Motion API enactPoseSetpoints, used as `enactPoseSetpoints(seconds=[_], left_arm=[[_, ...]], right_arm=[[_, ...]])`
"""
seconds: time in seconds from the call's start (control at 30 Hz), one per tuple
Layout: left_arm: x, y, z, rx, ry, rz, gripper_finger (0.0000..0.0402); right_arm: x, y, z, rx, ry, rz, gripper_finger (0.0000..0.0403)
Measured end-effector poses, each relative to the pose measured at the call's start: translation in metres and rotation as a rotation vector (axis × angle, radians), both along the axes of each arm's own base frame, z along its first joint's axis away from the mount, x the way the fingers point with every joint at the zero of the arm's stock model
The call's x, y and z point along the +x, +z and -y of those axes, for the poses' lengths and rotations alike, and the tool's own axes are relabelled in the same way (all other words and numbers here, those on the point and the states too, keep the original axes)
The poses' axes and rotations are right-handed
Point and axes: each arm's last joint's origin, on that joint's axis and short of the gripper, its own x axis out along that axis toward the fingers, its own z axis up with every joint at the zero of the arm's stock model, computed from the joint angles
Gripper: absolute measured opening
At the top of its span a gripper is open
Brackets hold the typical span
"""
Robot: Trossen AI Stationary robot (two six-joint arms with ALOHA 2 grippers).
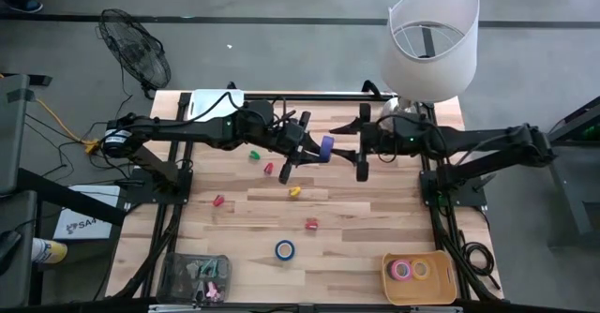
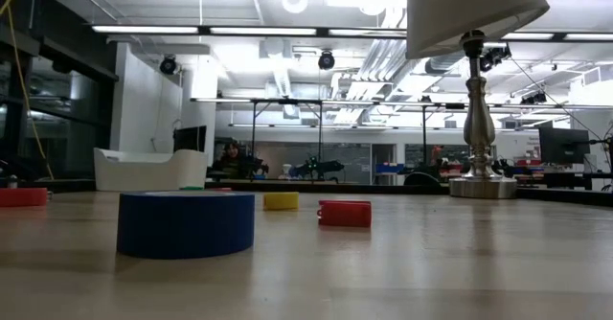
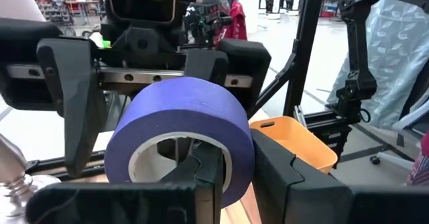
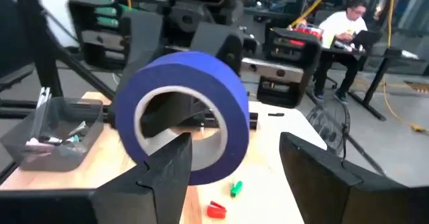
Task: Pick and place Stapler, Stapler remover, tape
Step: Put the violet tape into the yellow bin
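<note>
Nearest the lens, left wrist view: purple tape roll (image 3: 181, 117), held off the table.

1. Left pincer (image 3: 228, 177): closed on the roll. One finger passes through the core and the other sits on the outer face, so only one wall is pinched. The roll's open face is toward this pincer's own camera.

2. Right pincer (image 4: 234, 150): part open, directly opposite the left pincer. One finger stands at the roll's core, the other outside the roll. It holds nothing, and I cannot tell whether either pad touches the tape.

3. Orange bin (image 1: 441, 257): well away from both pincers, at the table edge on the right arm's side. It already holds two rolls, and I take it for the destination.

4. Blue roll (image 1: 285, 249): lying flat on the table, well clear of the pincers, towards that same edge.

5. Small red (image 1: 311, 224), yellow (image 1: 294, 192) and green (image 1: 253, 154) pieces: loose on the boards beneath and beyond the left pincer. They are too small to name.

6. Grey tray (image 1: 173, 261): far from both pincers, at the corner on the left arm's side.

Hazards, my judgement:
- If the left pincer lets go before the right has closed, the roll drops and may run off across the boards.
- If the right closes off-centre, it may pivot the roll about the single pinched wall.
- If the right closes too deep, it may strike the left fingers.
- A tilted grab would make the release over the bin uncertain.
</note>
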Motion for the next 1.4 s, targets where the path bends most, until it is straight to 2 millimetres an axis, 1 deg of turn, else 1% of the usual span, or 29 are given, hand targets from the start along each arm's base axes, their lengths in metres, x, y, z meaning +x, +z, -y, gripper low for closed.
enactPoseSetpoints(seconds=[0.2,0.43,0.67,1.0,1.03,1.17,1.27,1.4], left_arm=[[-0.0001,-0.0008,-0.0002,0.0,-0.005,-0.007,0.0053],[-0.0003,-0.0022,0.0,-0.002,-0.011,-0.023,0.0053],[-0.0003,-0.0026,-0.0003,-0.003,-0.011,-0.026,0.0053],[-0.0001,-0.0029,-0.0009,-0.001,0.017,-0.03,0.0053],[0.0,-0.0032,-0.0009,-0.001,0.026,-0.032,0.0053],[0.0002,-0.0053,-0.0019,0.001,0.074,-0.054,0.0055],[0.0001,-0.0059,-0.0023,0.003,0.084,-0.061,0.0076],[0.0001,-0.0059,-0.0029,0.003,0.099,-0.062,0.0138]], right_arm=[[0.0006,0.0,0.002,0.009,-0.072,0.007,0.0206],[0.0007,0.0013,0.0021,0.033,-0.078,0.024,0.0177],[0.0008,0.0018,0.0019,0.033,-0.073,0.028,0.0125],[0.0006,0.002,0.0011,0.045,-0.041,0.029,0.0033],[0.0004,0.0019,0.0013,0.048,-0.041,0.027,0.0027],[-0.0012,0.0008,0.0013,0.059,-0.038,0.009,0.0027],[-0.0029,0.0004,0.0011,0.067,-0.038,-0.002,0.0027],[-0.0064,0.0009,0.0008,0.07,-0.034,-0.014,0.0027]])
